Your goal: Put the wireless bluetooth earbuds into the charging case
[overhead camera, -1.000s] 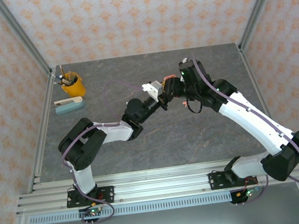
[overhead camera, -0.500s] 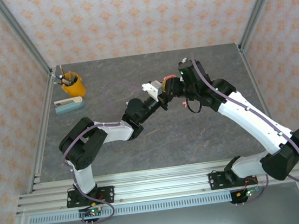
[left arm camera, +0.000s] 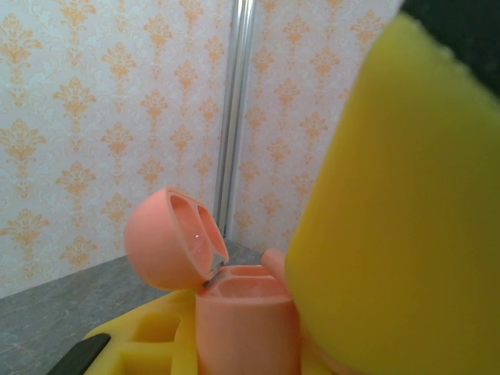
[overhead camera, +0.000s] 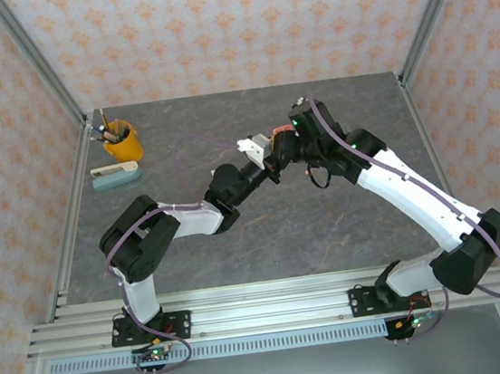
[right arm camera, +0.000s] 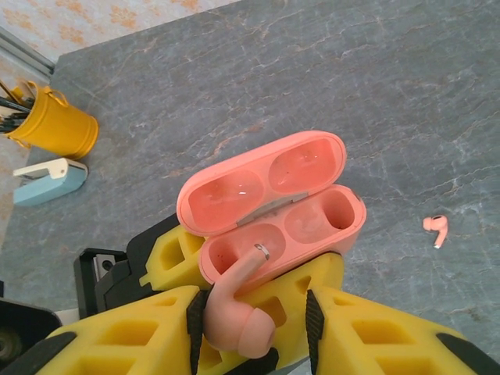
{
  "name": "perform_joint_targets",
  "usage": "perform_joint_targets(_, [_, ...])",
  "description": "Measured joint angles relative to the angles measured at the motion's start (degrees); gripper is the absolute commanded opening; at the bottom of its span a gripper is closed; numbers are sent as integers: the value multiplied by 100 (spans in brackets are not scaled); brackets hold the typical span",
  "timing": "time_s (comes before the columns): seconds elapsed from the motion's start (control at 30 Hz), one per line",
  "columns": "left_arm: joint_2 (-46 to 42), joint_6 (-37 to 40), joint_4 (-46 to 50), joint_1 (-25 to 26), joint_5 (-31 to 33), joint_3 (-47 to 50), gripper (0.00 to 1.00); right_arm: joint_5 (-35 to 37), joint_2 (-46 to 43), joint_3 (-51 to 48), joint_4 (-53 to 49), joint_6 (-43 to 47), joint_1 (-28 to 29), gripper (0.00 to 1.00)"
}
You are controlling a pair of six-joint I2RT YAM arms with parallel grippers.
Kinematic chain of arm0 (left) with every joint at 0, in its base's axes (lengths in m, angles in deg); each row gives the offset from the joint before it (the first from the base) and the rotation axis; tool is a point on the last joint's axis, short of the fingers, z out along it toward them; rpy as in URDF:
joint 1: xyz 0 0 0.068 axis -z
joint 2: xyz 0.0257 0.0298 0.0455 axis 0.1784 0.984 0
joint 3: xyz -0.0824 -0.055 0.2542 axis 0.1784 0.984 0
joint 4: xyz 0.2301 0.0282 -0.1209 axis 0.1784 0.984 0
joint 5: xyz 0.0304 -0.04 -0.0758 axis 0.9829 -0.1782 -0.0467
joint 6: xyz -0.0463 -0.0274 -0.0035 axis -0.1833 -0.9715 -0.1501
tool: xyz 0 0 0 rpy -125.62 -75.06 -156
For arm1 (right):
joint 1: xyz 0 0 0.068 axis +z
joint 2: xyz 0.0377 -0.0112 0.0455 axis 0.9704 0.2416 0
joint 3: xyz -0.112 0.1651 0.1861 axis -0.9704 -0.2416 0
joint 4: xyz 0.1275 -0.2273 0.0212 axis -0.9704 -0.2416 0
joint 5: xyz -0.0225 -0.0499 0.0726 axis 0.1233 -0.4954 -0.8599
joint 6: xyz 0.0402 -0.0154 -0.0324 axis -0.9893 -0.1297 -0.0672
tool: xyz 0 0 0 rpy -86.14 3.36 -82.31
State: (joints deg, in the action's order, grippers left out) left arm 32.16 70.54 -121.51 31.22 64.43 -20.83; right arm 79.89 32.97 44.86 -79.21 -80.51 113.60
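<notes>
A: Top view: where do you stand?
B: Your left jaws clamp the charging case above mid-surface; the right jaws are close beside it.
A: Left wrist?
B: Salmon case, lid hinged open.
A: Right wrist?
B: Your right jaws stand open around a salmon earbud, its stem pointing ahead with the tip at the left socket's rim.

You have carried the right gripper slightly forward and leftward toward the left gripper ahead of it, with the salmon earbud between its open fingers at the open case.
</notes>
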Motion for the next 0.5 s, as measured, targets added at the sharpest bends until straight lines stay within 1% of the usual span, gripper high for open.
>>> perform_joint_targets(0.07, [9,0,4,0,2,0,0,35,17,13,-28,22,15,38])
perform_joint_targets(0.33, [17,-2,2,0,7,0,0,144,37,46,-127,63,15,26])
perform_joint_targets(0.5, [17,-4,-4,0,11,-11,0,155,37,81,-164,59,15,24])
